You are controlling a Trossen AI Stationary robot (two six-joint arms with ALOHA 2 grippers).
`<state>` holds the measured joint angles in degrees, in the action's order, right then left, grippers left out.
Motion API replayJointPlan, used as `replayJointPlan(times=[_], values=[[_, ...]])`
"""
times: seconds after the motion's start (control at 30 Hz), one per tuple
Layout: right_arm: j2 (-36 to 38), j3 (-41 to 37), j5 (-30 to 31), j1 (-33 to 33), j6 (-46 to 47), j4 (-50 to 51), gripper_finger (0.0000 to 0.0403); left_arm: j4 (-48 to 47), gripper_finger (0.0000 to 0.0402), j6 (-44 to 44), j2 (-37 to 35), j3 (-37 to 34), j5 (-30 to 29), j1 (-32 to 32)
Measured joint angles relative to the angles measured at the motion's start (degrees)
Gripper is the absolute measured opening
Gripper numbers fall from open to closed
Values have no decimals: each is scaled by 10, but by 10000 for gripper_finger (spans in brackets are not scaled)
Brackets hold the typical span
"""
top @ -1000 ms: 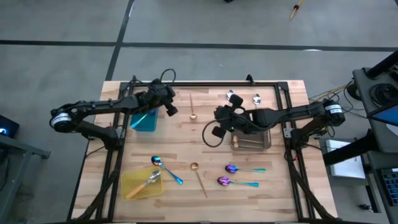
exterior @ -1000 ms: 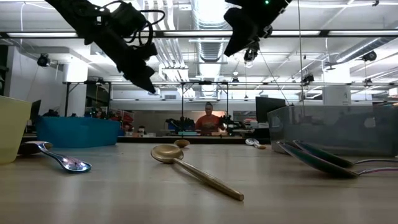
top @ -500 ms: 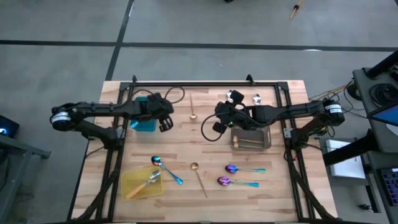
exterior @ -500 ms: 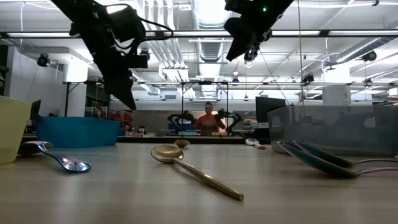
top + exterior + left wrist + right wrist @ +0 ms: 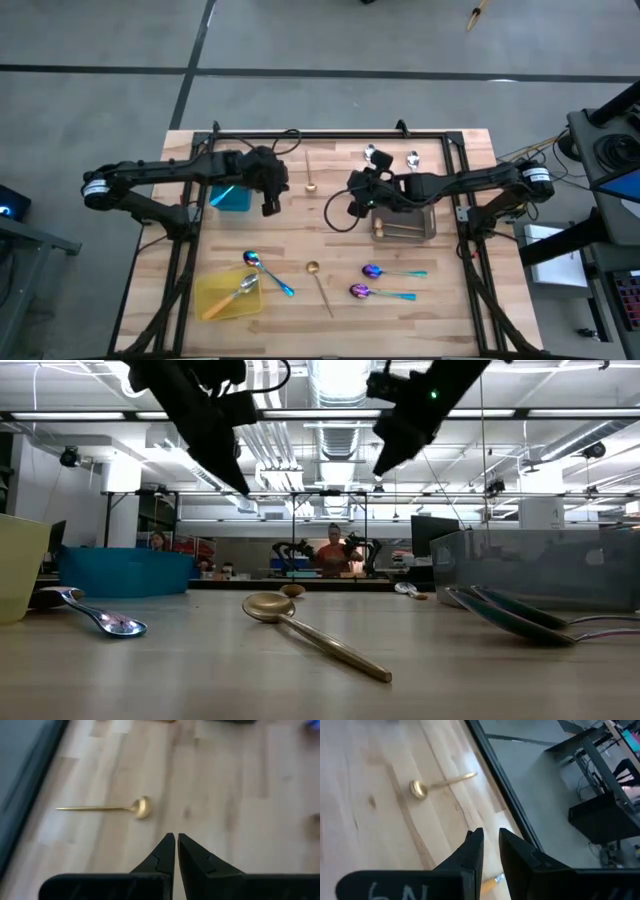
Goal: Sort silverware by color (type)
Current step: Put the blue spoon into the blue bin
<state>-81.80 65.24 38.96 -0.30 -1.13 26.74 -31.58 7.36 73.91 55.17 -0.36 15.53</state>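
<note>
Left tool (image 5: pixel 268 205) hangs above the surface (image 5: pixel 330 240) with its tips pinched together on nothing, just beside the teal tray (image 5: pixel 232 194); my right tool (image 5: pixel 352 203) hovers close by the grey tray (image 5: pixel 405 222), its tips a narrow slit apart, and I see nothing between them. Taking the teal tray as my landmark, the gold spoon (image 5: pixel 107 808) I am looking at lies on bare wood a short way off, toward the grey tray and the far rail. A second gold spoon (image 5: pixel 320 285) lies nearer the front edge, past the yellow tray (image 5: pixel 228 296), with two blue-purple spoons (image 5: pixel 385 281) beyond it and a third (image 5: pixel 268 270) just beside the yellow tray. Two silver spoons (image 5: pixel 390 157) sit by the far rail, well away from the teal tray. I judge the gold spoon light, stiff and slick, lying nearly flat, so a pinch could skate off it. I would take it across the thin handle near the bowl, where it lifts slightly from the wood.
</note>
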Motion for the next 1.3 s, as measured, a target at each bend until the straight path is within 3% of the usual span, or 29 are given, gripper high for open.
replayJointPlan(times=[0.27, 0.77, 0.93, 1.07, 1.3], values=[[0, -61, -3, -3, -48, 0, 52, -24, 4, -120, 0, 5, 122, -21], [26, -74, -3, -13, -125, -12, 52, -19, 4, -215, 0, 5, 124, -74], [39, -71, -3, -15, -166, -50, 52, 12, 4, -271, 6, 5, 123, -84], [44, -67, -4, -15, -201, -100, 52, 25, 4, -267, 20, 5, 123, -99], [49, -53, -84, -15, -189, -133, 52, 24, 4, -257, 31, 4, 120, -110]])
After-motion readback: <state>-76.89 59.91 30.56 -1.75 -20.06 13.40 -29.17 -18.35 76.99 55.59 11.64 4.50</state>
